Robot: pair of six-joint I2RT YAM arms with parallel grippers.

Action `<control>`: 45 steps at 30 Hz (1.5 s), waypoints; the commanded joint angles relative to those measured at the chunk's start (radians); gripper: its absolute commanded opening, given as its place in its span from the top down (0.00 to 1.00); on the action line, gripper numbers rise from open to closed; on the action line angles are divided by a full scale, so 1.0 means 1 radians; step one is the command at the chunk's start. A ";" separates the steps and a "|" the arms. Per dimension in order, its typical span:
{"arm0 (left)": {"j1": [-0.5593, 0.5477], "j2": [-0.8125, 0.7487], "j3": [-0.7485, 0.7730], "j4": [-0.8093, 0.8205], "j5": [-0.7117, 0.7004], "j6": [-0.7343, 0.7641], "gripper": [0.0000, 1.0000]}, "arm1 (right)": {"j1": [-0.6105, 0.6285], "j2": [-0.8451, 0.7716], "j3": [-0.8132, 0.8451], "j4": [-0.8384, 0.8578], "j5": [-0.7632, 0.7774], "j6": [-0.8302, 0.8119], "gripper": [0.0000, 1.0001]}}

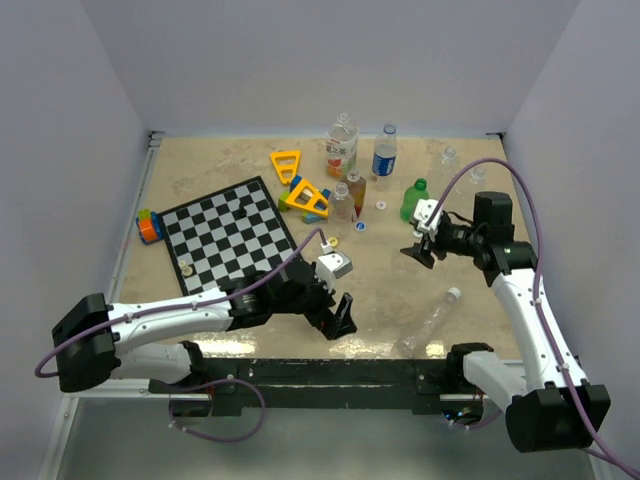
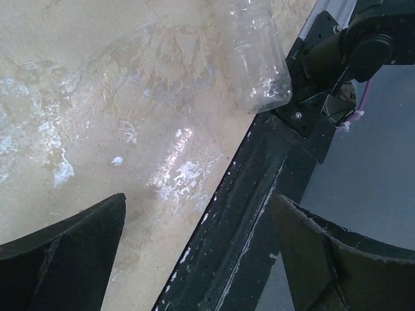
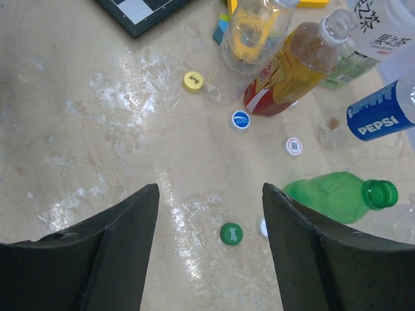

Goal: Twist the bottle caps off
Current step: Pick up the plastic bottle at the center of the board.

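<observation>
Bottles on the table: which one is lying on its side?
The clear unlabelled bottle at the near right of the table, off on its own. It lies flat with its white-capped neck pointing away, while all the rest stand upright farther back.

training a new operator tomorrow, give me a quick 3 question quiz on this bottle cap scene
1. True or false: the green bottle has its cap screwed on.
2. Which loose cap shows between the fingers of the right gripper in the right wrist view? A yellow, B green, C blue.
3. What colour is the cap on the clear bottle lying nearest the arm bases?
Key: 1 false, its neck is open. 2 B, the green cap. 3 white, the white cap.
</observation>
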 commanded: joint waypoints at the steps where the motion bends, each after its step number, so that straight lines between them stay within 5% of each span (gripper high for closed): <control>1: -0.025 0.048 0.073 0.053 -0.001 -0.035 0.02 | -0.013 -0.043 0.003 0.074 -0.033 0.066 0.31; 19: -0.140 0.259 0.280 -0.045 -0.102 0.010 0.02 | -0.054 -0.081 -0.025 0.169 0.014 0.178 0.29; 45: -0.206 0.715 0.805 -0.290 -0.227 0.183 0.02 | -0.056 -0.092 -0.029 0.179 0.023 0.190 0.28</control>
